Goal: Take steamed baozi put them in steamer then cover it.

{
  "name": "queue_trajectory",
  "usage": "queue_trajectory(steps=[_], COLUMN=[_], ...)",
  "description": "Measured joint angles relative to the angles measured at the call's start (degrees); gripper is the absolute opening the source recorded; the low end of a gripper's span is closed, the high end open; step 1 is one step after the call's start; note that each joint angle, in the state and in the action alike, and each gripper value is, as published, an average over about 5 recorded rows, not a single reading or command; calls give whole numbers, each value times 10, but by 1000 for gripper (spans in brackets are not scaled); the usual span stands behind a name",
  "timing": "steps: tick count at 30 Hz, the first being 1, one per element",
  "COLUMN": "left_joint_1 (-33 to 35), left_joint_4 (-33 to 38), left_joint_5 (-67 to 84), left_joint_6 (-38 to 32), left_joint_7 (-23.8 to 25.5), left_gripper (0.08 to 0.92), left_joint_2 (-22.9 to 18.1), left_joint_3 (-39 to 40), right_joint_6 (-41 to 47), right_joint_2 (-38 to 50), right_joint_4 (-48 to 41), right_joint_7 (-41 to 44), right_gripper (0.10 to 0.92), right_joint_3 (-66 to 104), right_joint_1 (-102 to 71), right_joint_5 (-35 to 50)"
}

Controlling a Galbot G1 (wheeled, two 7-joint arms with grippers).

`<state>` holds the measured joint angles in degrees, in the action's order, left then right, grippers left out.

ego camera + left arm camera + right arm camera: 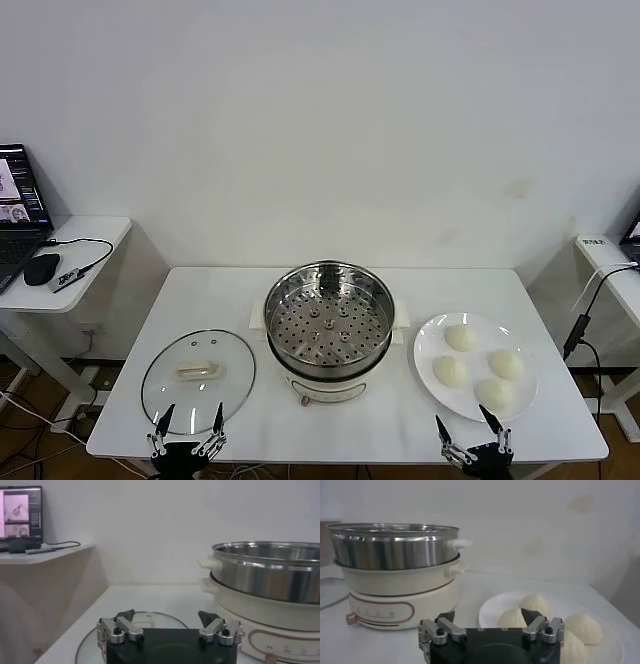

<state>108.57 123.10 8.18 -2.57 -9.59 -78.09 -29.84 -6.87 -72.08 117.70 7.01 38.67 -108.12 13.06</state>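
Steamer [329, 322] sitting uncovered at centre of white desk [210, 295], perforated tray showing. Four steamed baozi [480, 365] resting on white plate [430, 345] toward desk's right edge, just beside steamer. Cover [198, 380] lying flat near front-left corner. Left gripper [188, 428] hovering at front edge by cover, fingers apart, empty. Right gripper [473, 432] hovering at front edge near plate, fingers apart, empty.
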Motion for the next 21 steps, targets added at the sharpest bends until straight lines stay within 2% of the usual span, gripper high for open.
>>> queue_trajectory(steps=[7, 21], left_joint_1=[-5, -18], left_joint_4=[10, 18], left_joint_5=[-4, -45], left_joint_6=[17, 45], left_joint_7=[2, 5], left_gripper=[823, 823], left_joint_2=[3, 16], left_joint_3=[1, -6], right_joint_6=[-2, 33], right_joint_2=[14, 119], right_joint_4=[-2, -41], right_joint_7=[-11, 24], right_gripper=[823, 823], right_joint_3=[17, 85], right_joint_1=[19, 119], right_joint_5=[-46, -245])
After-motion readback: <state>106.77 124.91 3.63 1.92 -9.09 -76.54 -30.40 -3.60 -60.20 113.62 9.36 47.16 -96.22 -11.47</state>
